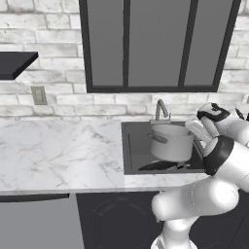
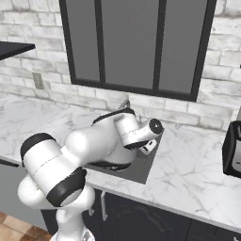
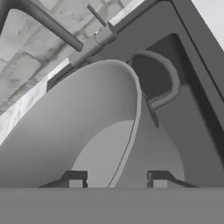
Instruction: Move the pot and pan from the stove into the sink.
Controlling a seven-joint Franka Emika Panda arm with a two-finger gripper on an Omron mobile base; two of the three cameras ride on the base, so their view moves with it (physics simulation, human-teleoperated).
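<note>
Pot (image 1: 171,142) in the sink (image 1: 133,146), standing over the black pan (image 1: 160,166) that lies at the basin's 6 o'clock side. In the hand view the gripper (image 3: 117,180) straddles the pot's rim: one finger (image 3: 75,179) inside the wall, the other outside, wide open, touching neither side. The side handle (image 3: 168,83) lies at 1 o'clock from the gripper, the faucet (image 3: 52,24) at 11 o'clock. Judged next: lift straight clear of the rim.
</note>
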